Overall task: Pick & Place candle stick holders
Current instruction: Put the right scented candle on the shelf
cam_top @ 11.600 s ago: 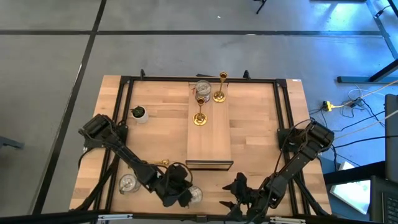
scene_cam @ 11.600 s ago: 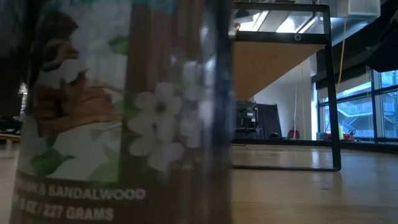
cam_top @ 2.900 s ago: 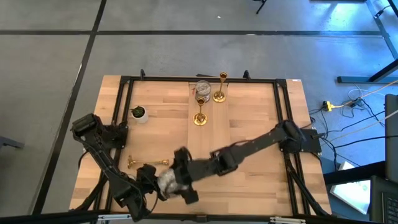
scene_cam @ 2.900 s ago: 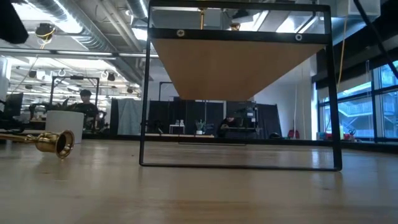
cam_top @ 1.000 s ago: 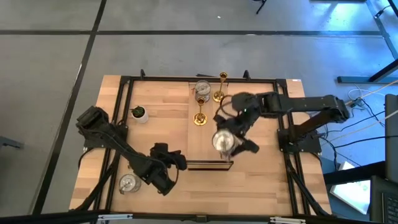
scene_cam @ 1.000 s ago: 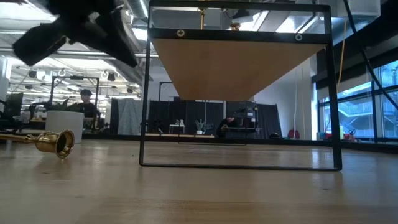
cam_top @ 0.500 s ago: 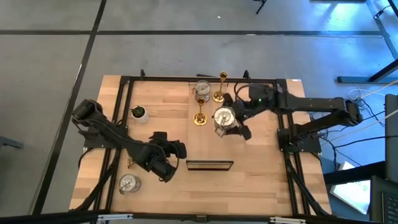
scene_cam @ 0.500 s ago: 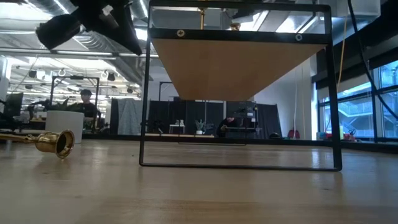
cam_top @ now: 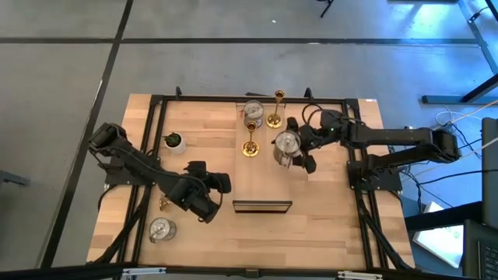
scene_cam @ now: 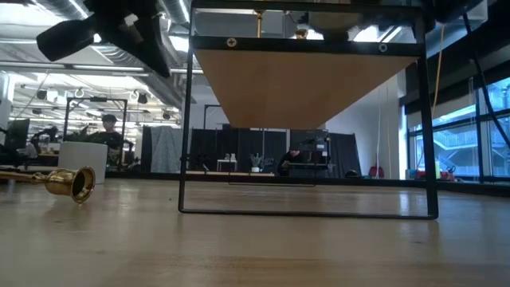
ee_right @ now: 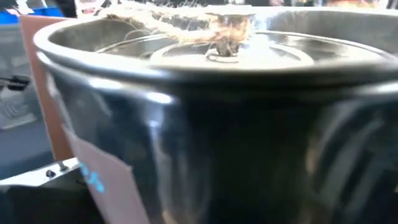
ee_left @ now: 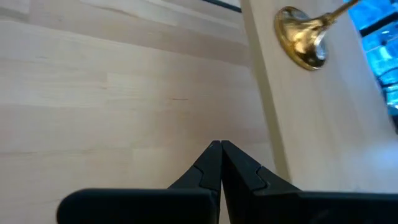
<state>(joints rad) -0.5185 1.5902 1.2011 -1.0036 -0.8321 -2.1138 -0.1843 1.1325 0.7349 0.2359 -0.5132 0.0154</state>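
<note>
High view shows the right gripper [cam_top: 296, 152] spread wide around a silvery round candle holder [cam_top: 285, 144], carried above the wooden board [cam_top: 262, 179] presumably to join the gold sticks [cam_top: 250, 148], while the left gripper [cam_top: 216, 183], pinched empty, waits nearby.

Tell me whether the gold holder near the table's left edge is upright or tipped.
Tipped: the gold holder lies on its side on the table.

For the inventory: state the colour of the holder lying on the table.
Shiny gold slim holder; clearest in the low view.
</note>
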